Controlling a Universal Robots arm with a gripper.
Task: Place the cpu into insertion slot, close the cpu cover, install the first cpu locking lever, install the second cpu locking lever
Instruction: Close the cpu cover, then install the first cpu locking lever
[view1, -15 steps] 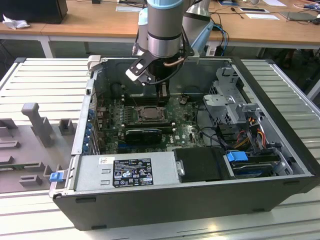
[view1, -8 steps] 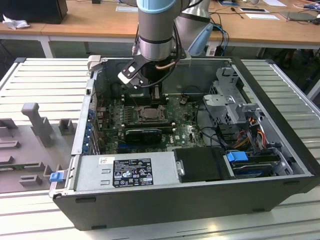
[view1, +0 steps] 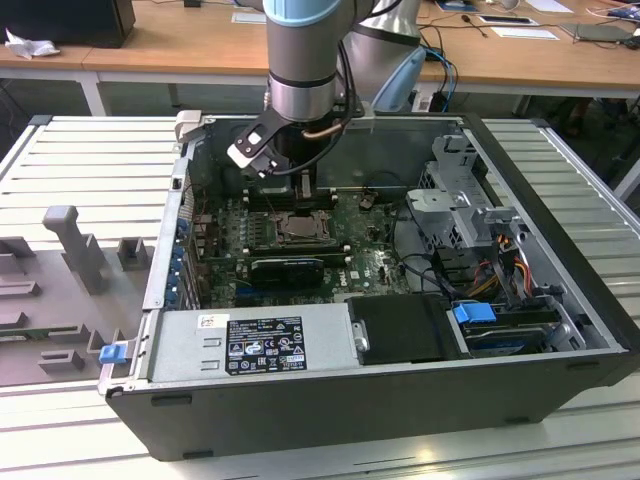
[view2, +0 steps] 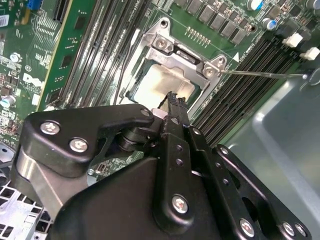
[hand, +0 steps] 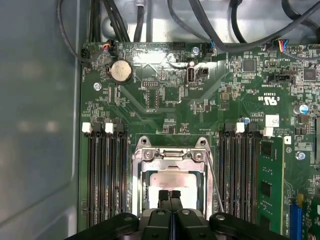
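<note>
Two fingers (hand: 166, 198) pressed together, tips right over the cpu (hand: 172, 181) — I see it lying in the insertion slot (hand: 136, 190), cpu cover (hand: 172, 156) down around it — inside the open case (view1: 400, 400).
</note>
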